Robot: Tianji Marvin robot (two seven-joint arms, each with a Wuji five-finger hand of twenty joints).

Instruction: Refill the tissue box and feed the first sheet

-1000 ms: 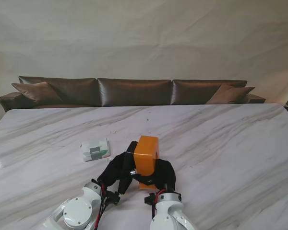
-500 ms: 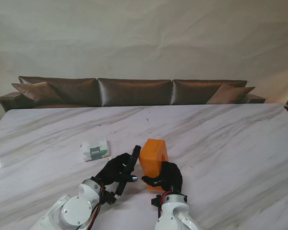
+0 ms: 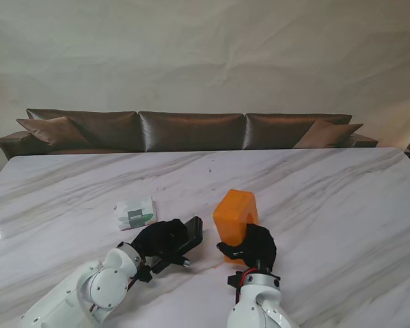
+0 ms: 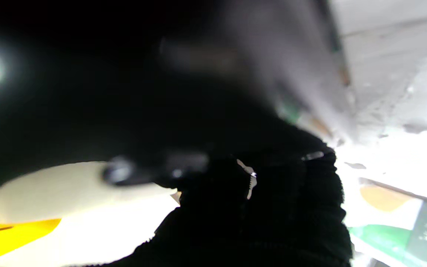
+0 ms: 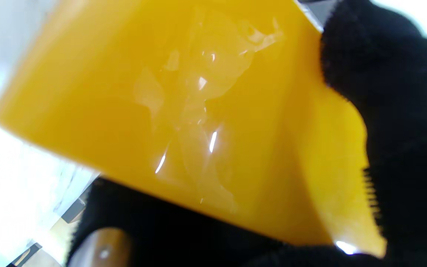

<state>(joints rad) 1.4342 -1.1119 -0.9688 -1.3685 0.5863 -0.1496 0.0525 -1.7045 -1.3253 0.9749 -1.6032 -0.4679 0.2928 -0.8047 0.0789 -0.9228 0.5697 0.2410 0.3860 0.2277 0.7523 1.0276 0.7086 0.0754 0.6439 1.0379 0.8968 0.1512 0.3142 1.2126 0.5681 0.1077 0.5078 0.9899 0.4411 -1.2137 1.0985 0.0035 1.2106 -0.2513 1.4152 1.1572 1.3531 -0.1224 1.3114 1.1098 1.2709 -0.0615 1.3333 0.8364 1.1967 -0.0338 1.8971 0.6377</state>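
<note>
My right robot hand point(image 3: 249, 244) grips the glossy orange plastic tissue box point(image 3: 235, 212), tilted, above the marble counter point(image 3: 328, 205). Left robot hand point(image 3: 158, 238) clasps a flat black piece point(image 3: 190, 234), possibly the lid. Green-white tissue pack point(image 3: 135, 213) lies farther left.

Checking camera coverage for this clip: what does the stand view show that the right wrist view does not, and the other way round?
Only the stand view shows the left robot hand holding a dark flat piece, the tissue pack lying on the marble table to its left, and the sofa beyond. Only the right wrist view shows the small, bright light reflections on the orange box's face. Both show the right robot hand shut on the orange box.
</note>
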